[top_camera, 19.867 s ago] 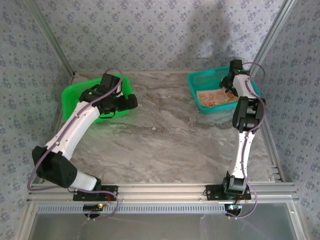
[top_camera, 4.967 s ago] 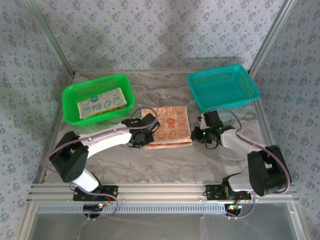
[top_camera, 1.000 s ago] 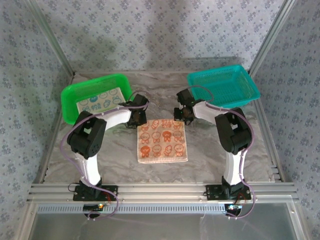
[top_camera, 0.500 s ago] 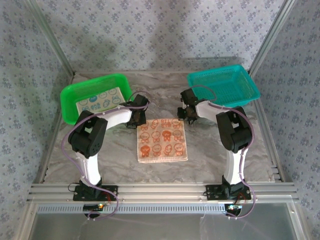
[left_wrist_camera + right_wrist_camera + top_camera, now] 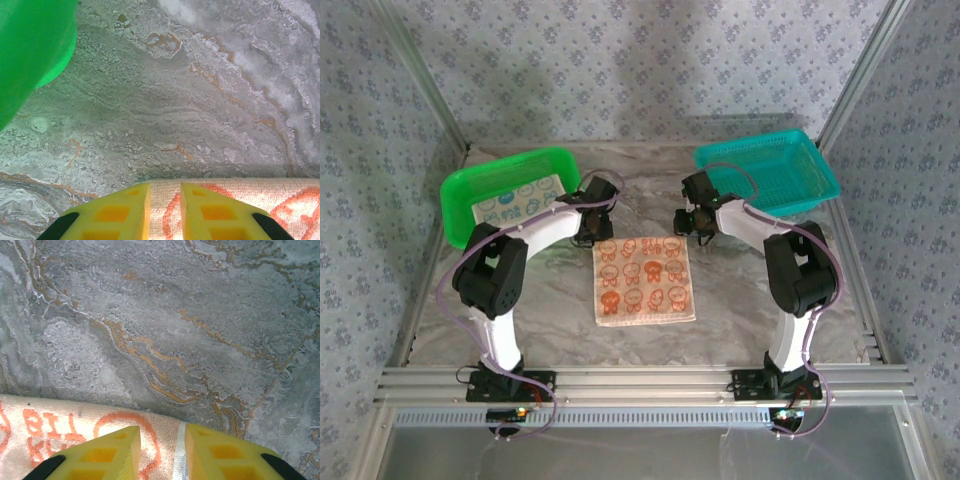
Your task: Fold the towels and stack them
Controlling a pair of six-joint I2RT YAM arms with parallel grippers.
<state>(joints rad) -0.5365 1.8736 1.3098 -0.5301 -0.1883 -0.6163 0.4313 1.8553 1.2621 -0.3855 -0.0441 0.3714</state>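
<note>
- One peach towel [image 5: 645,282] lies spread flat on the marbled table [image 5: 750,300]. It is squarish, printed with rows of orange cartoon faces, and reaches from both grippers back toward the arm bases.
- The left gripper [image 5: 592,232] sits at the towel's far left corner. In the left wrist view its yellow fingers are slightly parted and grasp nothing, with the cloth lying flat under the gap.
- The right gripper [image 5: 692,226] is at the far right corner, likewise released. A white hem shows between its fingers in the right wrist view.
- Orange lettering is printed on the towel beside the right gripper, too partial to read.
- Beyond and outward of the left gripper, one green basket [image 5: 510,160] holds a second towel [image 5: 515,203], pale with teal faces.
- Beyond the right gripper stands one teal basket [image 5: 760,178].
</note>
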